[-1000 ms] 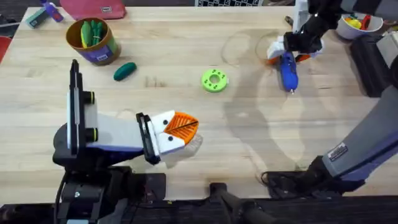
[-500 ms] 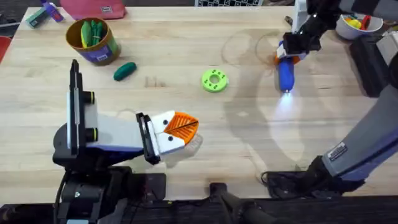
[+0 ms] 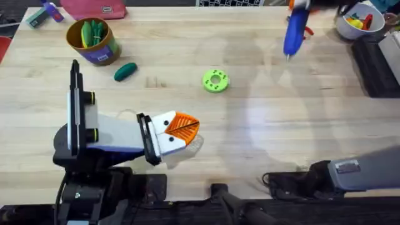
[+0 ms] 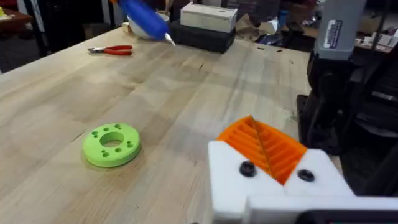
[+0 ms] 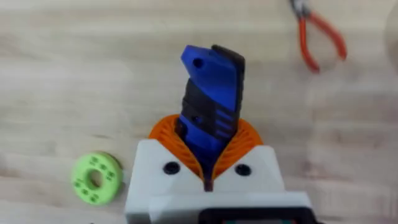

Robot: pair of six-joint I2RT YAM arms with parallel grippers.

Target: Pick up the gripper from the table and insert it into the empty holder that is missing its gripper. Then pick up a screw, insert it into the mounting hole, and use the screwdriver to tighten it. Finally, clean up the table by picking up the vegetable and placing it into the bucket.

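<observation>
The bucket (image 3: 92, 40) stands at the table's far left with green items already inside, and the vegetable (image 3: 125, 71) lies on the wood just beside it, not yet cleared. Nearer the front, the left gripper (image 3: 179, 132) rests low over the table; its orange pads appear pressed together on nothing, though the angle leaves some doubt. At mid-table sits a green disc (image 3: 215, 80). Far right, the right gripper (image 5: 208, 163) pinches the screwdriver (image 3: 295, 28) between its orange pads and holds it lifted near the far edge. Next it must be set down there. Bare wood lies below, while red pliers (image 5: 318, 38) and a white bowl (image 3: 356, 24) crowd the right corner.
</observation>
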